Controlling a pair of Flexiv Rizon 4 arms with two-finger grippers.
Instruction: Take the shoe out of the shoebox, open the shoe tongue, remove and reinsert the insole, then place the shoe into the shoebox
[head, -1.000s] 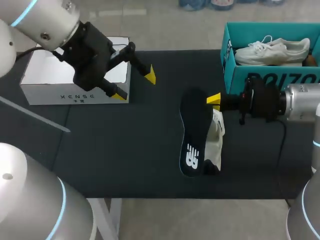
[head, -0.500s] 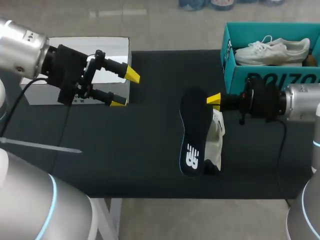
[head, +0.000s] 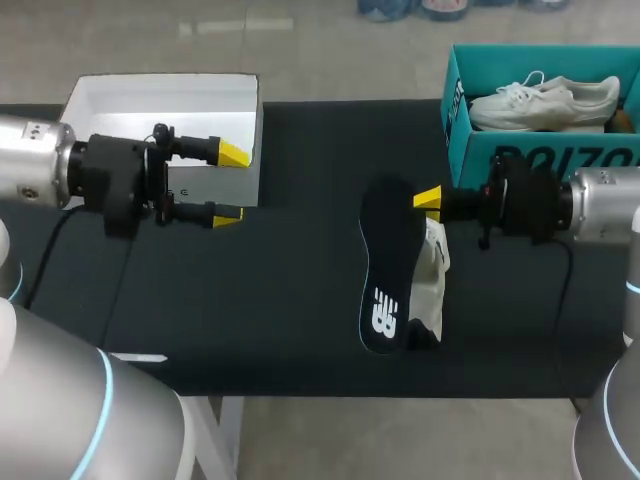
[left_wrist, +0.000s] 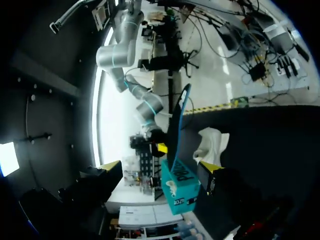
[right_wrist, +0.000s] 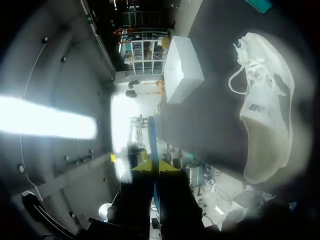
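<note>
Left hand (head: 230, 185) has swung leftward, spread, empty; right hand (head: 428, 198) pinches the upright insole (head: 385, 265) edgewise, so it could twist loose.

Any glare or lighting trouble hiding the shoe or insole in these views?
Head view: even light, but the dark insole barely stands off the black table. Right wrist view: a glare streak, haze over the shoe. Left wrist view: mostly dark.

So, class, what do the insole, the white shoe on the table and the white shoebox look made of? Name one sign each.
Insole: likely foam under dark matte fabric; thin, printed logo. White shoe: seemingly smooth synthetic or leather, laced. White shoebox: matte cardboard, by its thin flat walls.
</note>
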